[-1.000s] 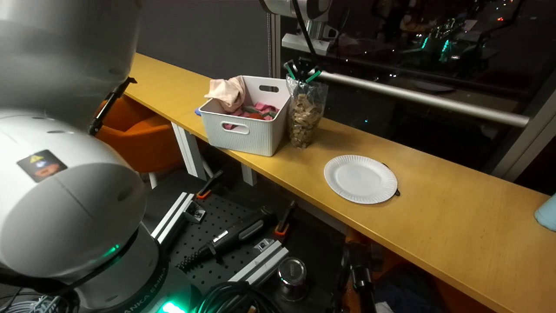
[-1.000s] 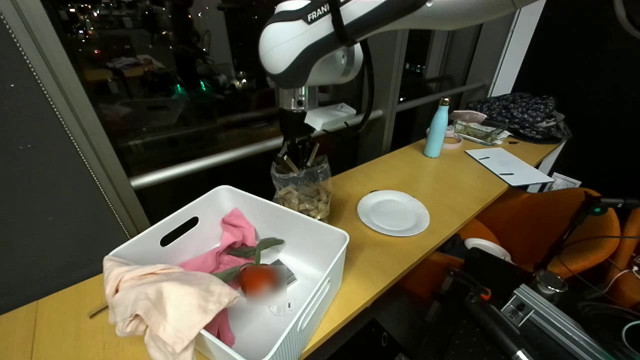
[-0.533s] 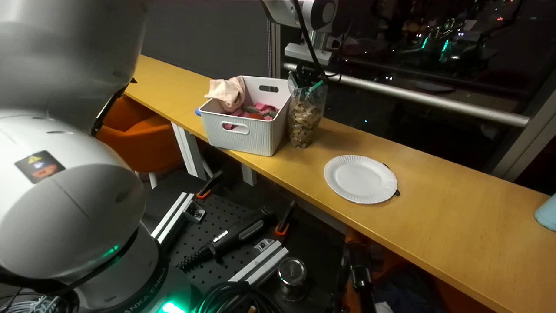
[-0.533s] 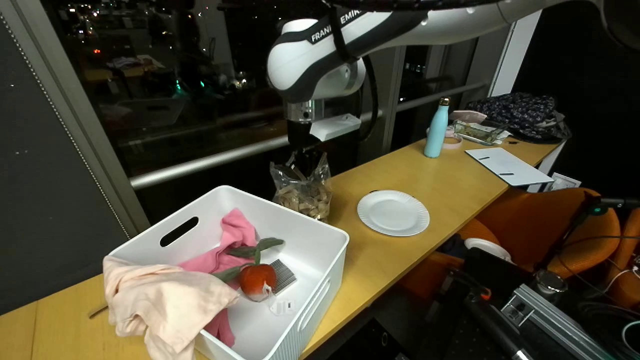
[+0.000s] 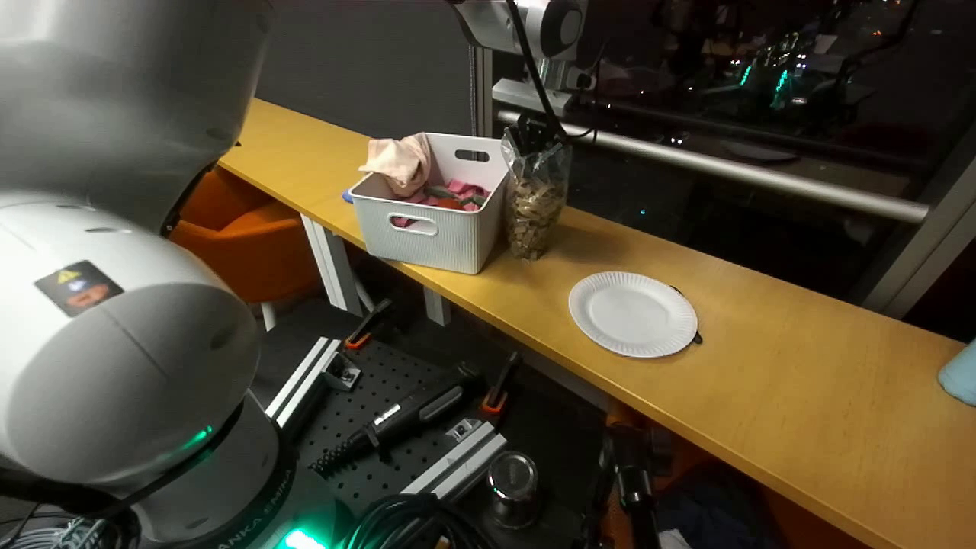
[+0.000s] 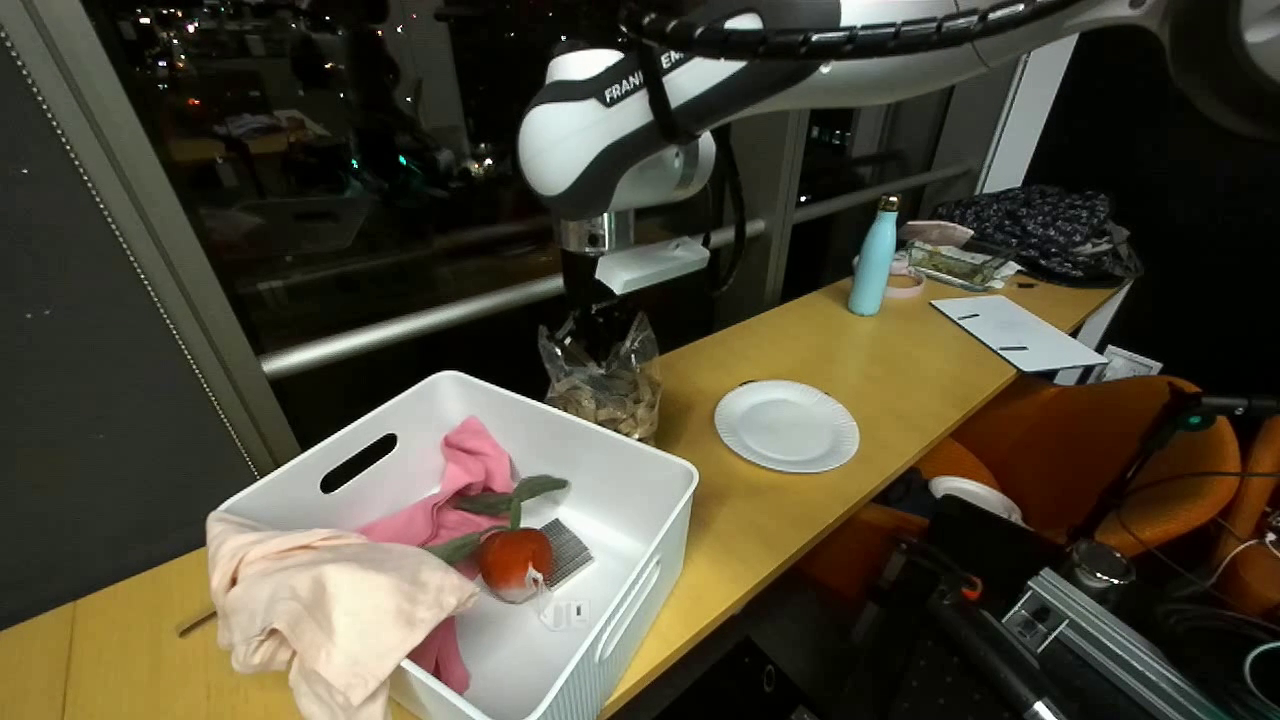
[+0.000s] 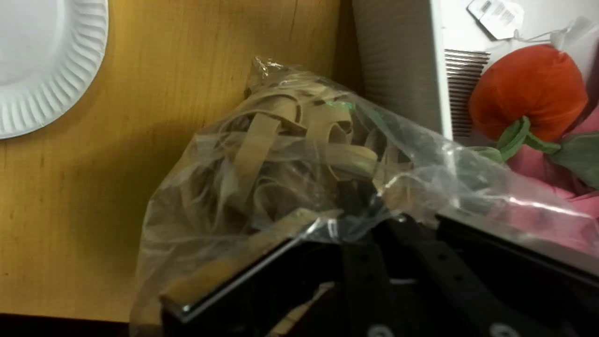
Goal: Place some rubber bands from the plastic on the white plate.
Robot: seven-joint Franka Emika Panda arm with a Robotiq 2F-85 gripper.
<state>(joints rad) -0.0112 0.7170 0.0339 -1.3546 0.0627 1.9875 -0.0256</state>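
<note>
While the pincer (image 7: 356, 194) points down into the mouth of the clear plastic bag (image 6: 638, 350), it is just starting to open; whether it has a band between its tips cannot be told through the creased, blurred film. Tan rubber bands (image 7: 256, 147), broad and tangled over one another, fill the lower part of that upright bag, which stands on the desk (image 6: 880, 370) between the white rectangular bin (image 6: 608, 490) and the white paper plate (image 6: 787, 425). Bag and bin are close, but contact between them is hard to judge. Inside the bin lie a pink cloth (image 6: 475, 455), an orange-red plush fruit (image 6: 512, 555) with green leaves (image 6: 540, 486), a white tag (image 7: 500, 18) and a grey ribbed piece (image 7: 461, 79) partly hidden by the fruit. In an exterior view, a peach cloth (image 6: 330, 600) droops over the bin's near left rim. In an exterior view, a dark thing (image 5: 697, 338), too small to name, pokes out past the plate's right rim, and a light blue bottle (image 5: 962, 374) is cut off at the right edge; the wrist view cuts off the plate at the left.
</note>
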